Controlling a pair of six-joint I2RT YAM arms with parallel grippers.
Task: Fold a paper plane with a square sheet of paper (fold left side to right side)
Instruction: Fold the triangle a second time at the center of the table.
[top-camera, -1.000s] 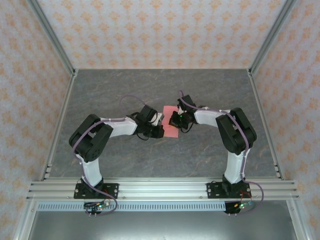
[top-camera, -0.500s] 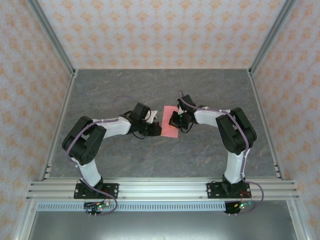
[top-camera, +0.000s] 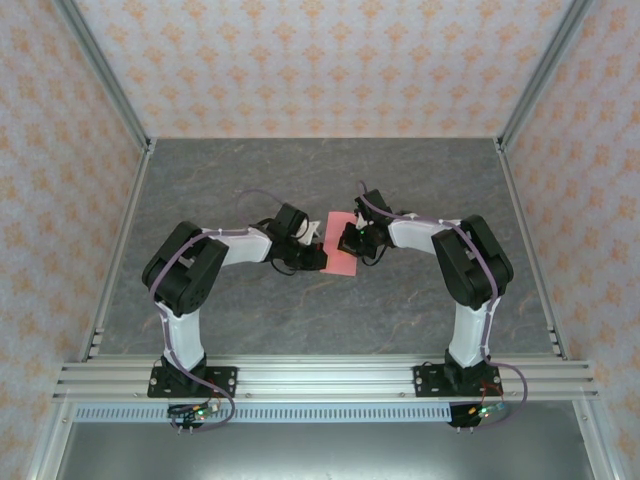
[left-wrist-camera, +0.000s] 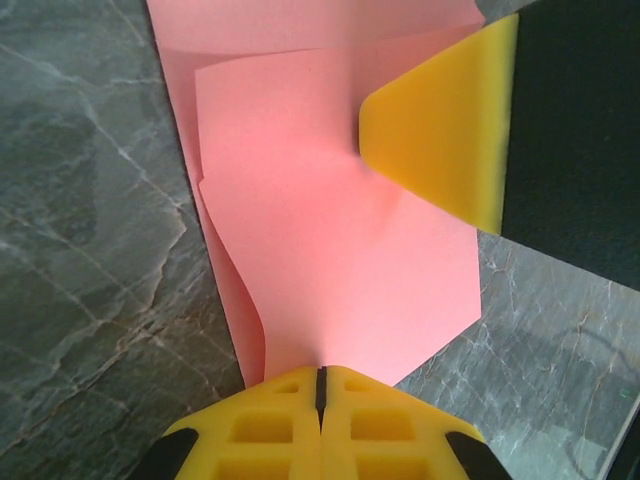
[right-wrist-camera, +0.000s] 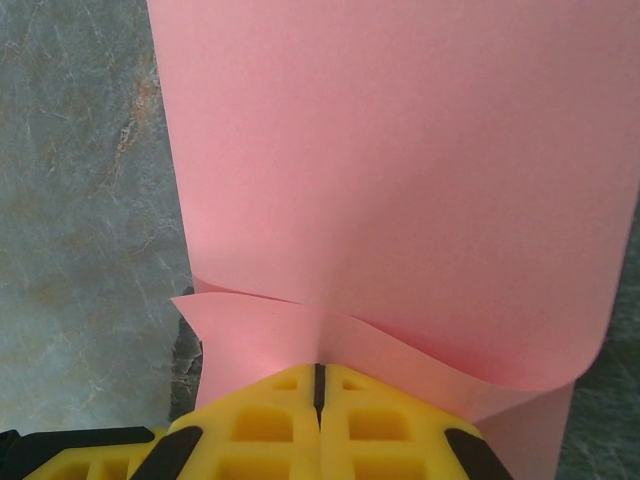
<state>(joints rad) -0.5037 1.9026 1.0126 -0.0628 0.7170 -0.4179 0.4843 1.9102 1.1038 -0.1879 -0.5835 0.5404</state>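
While the left pincer (left-wrist-camera: 320, 385) and right pincer (right-wrist-camera: 320, 385) are clamping tight on the paper (left-wrist-camera: 330, 250) at the middle of the worktop (top-camera: 250, 180), its layers are bowing; uneven pulling is risking a tear or skewed crease.

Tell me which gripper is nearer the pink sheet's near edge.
Left. The left gripper touches the pink sheet toward its near-left corner; the right gripper rests farther back, mid-sheet.

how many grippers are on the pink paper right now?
2. Left gripper, shut, at the pink paper left edge; right gripper, shut, on its right side.
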